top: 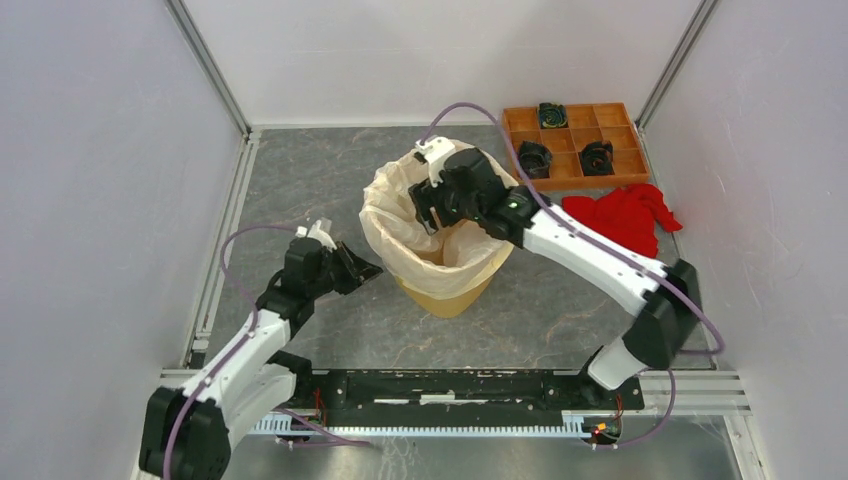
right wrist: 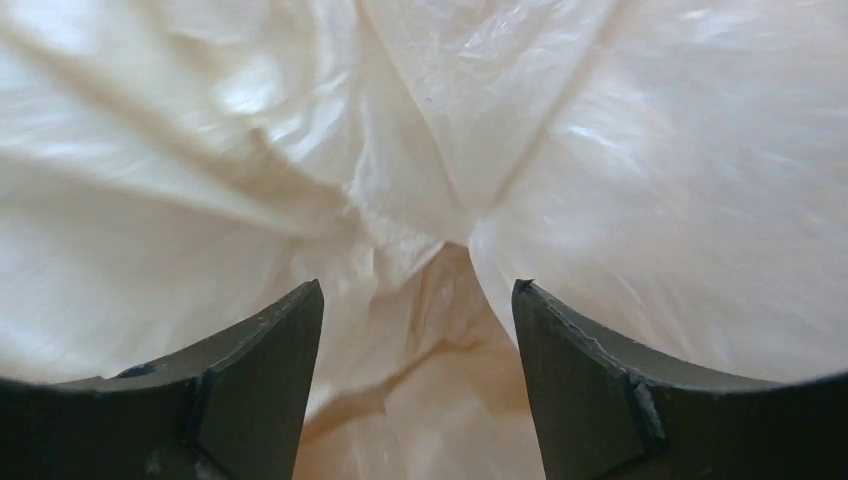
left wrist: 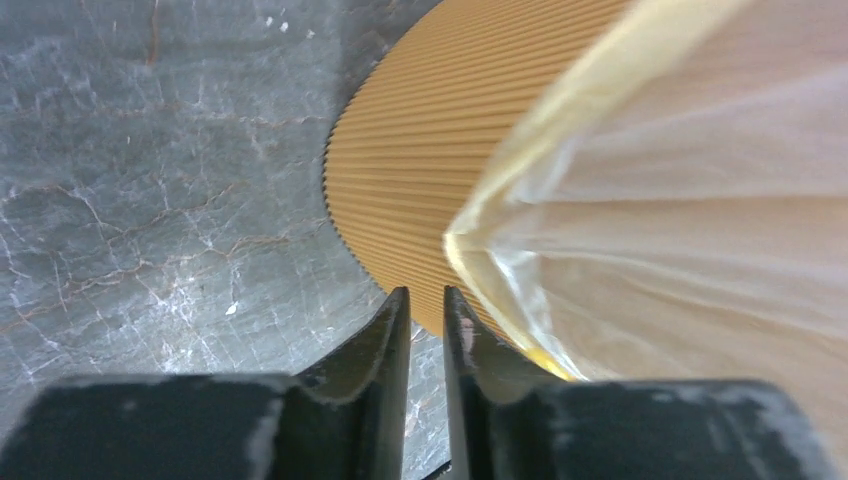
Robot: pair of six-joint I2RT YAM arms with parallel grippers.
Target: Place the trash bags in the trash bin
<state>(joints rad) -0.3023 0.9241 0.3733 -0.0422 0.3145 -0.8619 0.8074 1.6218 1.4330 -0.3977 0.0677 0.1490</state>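
Observation:
The cream-white trash bag [top: 388,215] lines the orange-yellow trash bin [top: 450,297] at mid table, its edge draped over the rim. My right gripper [top: 428,212] reaches down into the bag's mouth; in the right wrist view it [right wrist: 418,290] is open and empty, with crinkled bag [right wrist: 420,120] all around. My left gripper [top: 368,270] sits just left of the bin, low beside its wall. In the left wrist view it [left wrist: 427,300] is nearly closed with nothing between the fingers, next to the ribbed bin wall [left wrist: 430,150] and the overhanging bag [left wrist: 700,200].
A flat orange compartment tray [top: 580,184] with black parts stands at the back right. A red cloth [top: 625,215] lies just in front of it, beside the right arm. White walls and metal rails enclose the grey table.

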